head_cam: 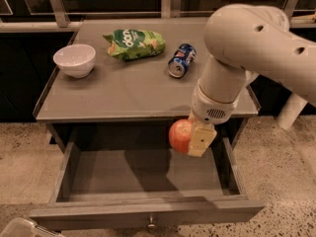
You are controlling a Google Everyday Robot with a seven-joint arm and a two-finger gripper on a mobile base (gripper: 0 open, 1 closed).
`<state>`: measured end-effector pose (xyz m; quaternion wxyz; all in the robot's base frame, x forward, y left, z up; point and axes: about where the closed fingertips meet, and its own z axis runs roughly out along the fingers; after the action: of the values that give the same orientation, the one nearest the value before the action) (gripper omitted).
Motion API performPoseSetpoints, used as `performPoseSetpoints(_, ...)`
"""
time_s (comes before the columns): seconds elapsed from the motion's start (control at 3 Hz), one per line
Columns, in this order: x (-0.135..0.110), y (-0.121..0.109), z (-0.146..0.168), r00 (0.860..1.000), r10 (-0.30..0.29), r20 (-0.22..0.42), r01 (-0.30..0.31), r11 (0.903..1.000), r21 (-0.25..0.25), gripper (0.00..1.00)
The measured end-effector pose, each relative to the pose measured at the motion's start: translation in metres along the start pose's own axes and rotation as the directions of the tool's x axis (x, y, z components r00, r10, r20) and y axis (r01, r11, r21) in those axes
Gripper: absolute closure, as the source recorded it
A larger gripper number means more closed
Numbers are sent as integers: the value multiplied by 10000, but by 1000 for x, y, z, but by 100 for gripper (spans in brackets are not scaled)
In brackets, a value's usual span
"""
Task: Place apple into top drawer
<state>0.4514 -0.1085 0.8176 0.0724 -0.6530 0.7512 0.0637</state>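
The orange-red apple [179, 135] is held in my gripper [190, 138], which is shut on it. It hangs in the air just in front of the cabinet top's front edge, above the right part of the open top drawer [143, 174]. One cream finger [201, 139] shows on the apple's right side; the other is hidden behind it. The drawer is pulled fully out, grey, with a small metal knob [151, 225] on its front panel. Nothing shows on its floor.
On the grey cabinet top [123, 90] sit a white bowl [74, 59] at the left, a green snack bag [134, 43] at the back and a blue soda can [180, 60] lying on its side. My white arm [247, 48] covers the right side.
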Motion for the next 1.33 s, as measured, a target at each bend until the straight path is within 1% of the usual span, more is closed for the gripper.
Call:
performPoseSetpoints(0.33, 9, -29, 40, 9989, 445, 142, -441, 9987, -274, 100)
performPoseSetpoints(0.67, -3, -24, 46, 9984, 519, 213, -512, 9981, -334, 100)
performPoseSetpoints(1.0, -28, 7, 31, 9977, 343, -587, -312, 9981, 529, 100)
performPoseSetpoints(1.33, -40, 56, 17, 9742, 279, -2239, 196, 9781, 2072, 100)
